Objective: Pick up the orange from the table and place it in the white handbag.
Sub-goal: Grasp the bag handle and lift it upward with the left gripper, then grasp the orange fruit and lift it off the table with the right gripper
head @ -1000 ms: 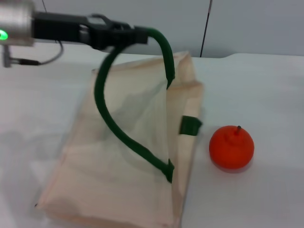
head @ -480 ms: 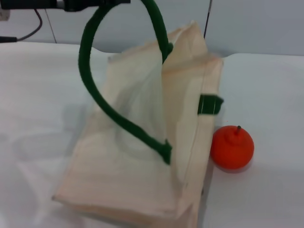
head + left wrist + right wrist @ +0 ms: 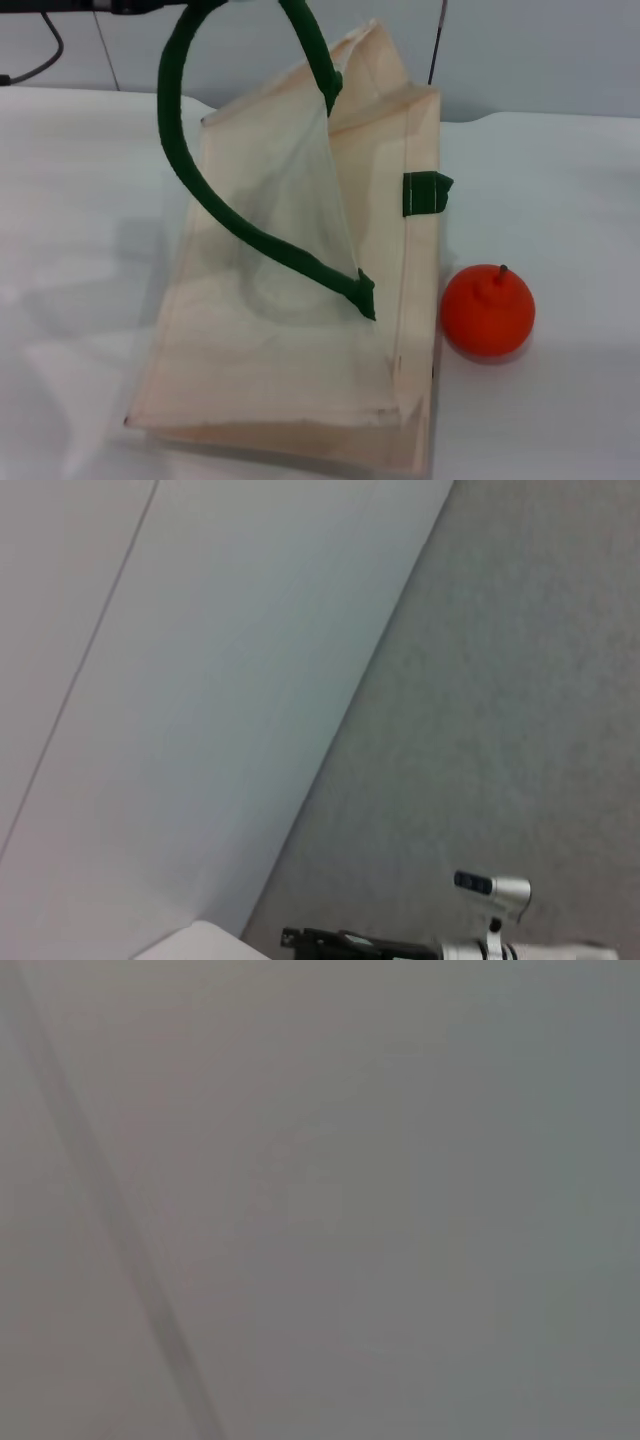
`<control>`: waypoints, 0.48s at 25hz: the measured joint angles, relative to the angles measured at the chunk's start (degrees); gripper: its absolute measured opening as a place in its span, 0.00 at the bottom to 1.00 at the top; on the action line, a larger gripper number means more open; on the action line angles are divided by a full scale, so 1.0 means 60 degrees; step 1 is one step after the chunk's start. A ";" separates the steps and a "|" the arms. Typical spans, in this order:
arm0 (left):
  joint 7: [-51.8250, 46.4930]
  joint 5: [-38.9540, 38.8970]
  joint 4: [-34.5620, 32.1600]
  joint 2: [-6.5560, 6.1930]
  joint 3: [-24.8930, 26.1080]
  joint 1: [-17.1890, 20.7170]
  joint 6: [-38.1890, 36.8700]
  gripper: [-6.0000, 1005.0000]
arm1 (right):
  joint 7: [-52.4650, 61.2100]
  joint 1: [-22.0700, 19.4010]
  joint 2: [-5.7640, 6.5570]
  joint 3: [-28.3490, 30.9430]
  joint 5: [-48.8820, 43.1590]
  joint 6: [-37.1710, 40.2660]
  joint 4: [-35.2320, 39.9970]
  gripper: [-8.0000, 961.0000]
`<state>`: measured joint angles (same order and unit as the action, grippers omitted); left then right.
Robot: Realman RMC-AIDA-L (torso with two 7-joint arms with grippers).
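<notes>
The orange (image 3: pixel 488 310) sits on the white table (image 3: pixel 560 200), just right of the white handbag (image 3: pixel 290 350) and a small gap away from its side. The handbag is cream fabric with a green tab (image 3: pixel 427 193). It is pulled partly upright by one green handle (image 3: pixel 200 190). My left gripper (image 3: pixel 150 5) shows only as a dark sliver at the top edge of the head view, shut on that handle above the bag. Far off in the left wrist view, a dark and silver piece is likely my right gripper (image 3: pixel 340 942), away from the bag.
A grey wall runs behind the table's far edge, with a thin dark cable (image 3: pixel 437 40) hanging behind the bag. The right wrist view shows only a blank grey surface.
My left gripper has lifted the green handle up to the top edge of the head view. The bag rose from lying flat to partly upright and its side stands a little off the orange. The orange has not moved.
</notes>
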<state>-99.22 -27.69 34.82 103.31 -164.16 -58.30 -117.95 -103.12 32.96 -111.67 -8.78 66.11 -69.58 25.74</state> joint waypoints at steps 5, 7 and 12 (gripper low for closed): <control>-0.0113 0.0567 -0.0065 -0.0017 -0.0003 -0.0151 0.0005 0.13 | 0.0327 0.0391 0.0546 -0.0002 -0.2154 -0.1144 -0.0013 0.91; -0.0165 0.0717 -0.0067 -0.0023 -0.0002 -0.0185 0.0013 0.13 | 0.0175 0.0521 0.0509 -0.0089 -0.2632 -0.1647 0.0024 0.91; -0.0205 0.0754 -0.0076 -0.0023 -0.0002 -0.0264 0.0017 0.14 | -0.0002 0.0646 0.0382 -0.1131 -0.2929 -0.2222 0.0033 0.91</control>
<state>-100.45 -23.16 34.37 103.17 -164.18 -59.89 -117.85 -103.13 36.84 -109.38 -15.57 48.54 -82.92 25.94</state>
